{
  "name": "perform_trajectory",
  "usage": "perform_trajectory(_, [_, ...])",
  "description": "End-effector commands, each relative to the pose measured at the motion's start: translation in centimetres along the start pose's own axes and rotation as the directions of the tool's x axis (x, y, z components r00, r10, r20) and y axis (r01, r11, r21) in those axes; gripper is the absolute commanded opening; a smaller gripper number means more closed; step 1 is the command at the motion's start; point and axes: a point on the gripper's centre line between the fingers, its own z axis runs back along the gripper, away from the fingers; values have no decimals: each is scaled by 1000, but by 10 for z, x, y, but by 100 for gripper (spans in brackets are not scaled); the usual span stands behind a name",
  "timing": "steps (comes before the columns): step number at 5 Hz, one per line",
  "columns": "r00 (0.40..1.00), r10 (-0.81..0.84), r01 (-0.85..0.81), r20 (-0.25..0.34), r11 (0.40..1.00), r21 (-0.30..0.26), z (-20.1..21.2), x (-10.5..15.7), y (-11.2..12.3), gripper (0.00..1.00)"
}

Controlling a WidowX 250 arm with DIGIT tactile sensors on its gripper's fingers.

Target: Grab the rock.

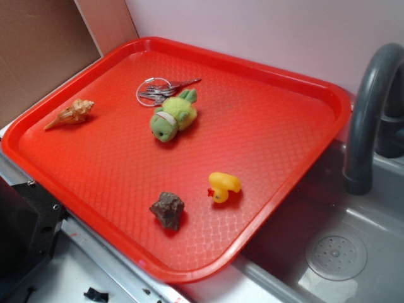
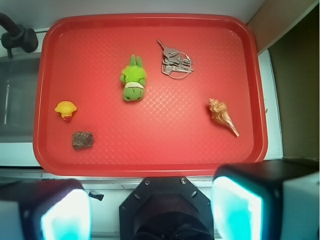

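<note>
— So, where is the rock (image 2: 82,140) sitting?

— It is lying on the red tray (image 2: 150,160), near the front corner on the sink side, just beside the yellow duck (image 2: 65,109).

— And the gripper (image 2: 150,210)?

— It is hanging high above the tray's near edge, fingers spread wide, holding nothing.

— What is risking failure?

— Probably the rock's jagged shape slipping between the pads, or the fingers nudging the duck.

rock (image 1: 167,209) beside duck (image 1: 223,186), on tray (image 1: 271,120)
</note>
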Motion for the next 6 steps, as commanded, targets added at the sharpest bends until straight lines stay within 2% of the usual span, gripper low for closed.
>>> perform_trajectory(1, [1000, 0, 0, 0, 1000, 0, 0, 0, 0, 100])
perform_trajectory(2, [968, -250, 250, 1, 968, 3, -13, 8, -17, 100])
perform_trajectory(3, [877, -481, 481, 13, 877, -15, -30, 21, -38, 100])
perform_trajectory(4, [733, -680, 677, -14, 732, -72, -46, 26, -54, 100])
perform_trajectory(5, [548, -836, 831, 18, 541, -130, -73, 25, -78, 100])
perform_trajectory(6, [323, -946, 936, 9, 318, -153, -95, 16, -89, 100])
